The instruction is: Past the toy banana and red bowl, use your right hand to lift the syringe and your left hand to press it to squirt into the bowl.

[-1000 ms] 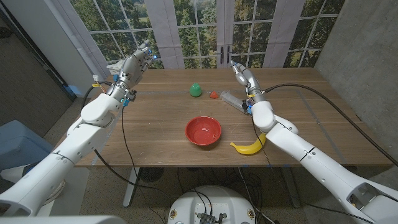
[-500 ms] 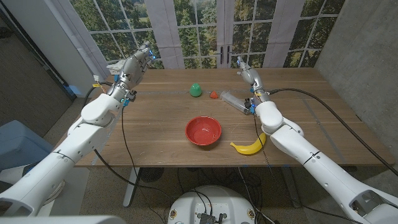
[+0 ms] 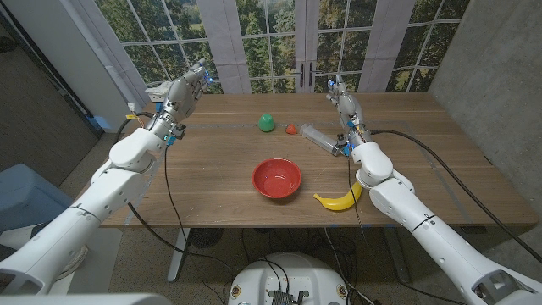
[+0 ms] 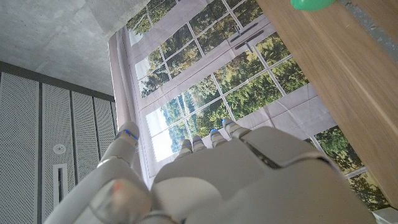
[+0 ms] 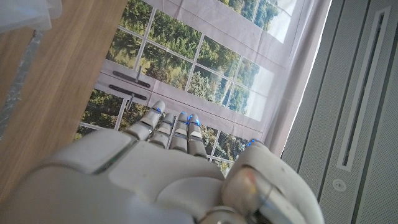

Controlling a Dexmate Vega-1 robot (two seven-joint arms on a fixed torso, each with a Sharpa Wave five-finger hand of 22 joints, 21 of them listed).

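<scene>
The syringe (image 3: 320, 138) is seen lying on the table (image 3: 212, 161) past the red bowl (image 3: 277, 179), just beside the right hand (image 3: 343, 103) (empty, fingers straight), and it looks light, hard and slippery, so its fat middle should be gripped.

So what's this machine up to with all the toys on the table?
Nothing is being handled yet. The robot's right hand is raised at the far side of the table, just beyond the syringe, which lies untouched. The left hand is held up over the far left corner, holding nothing. The red bowl and the toy banana sit nearer the robot.
</scene>
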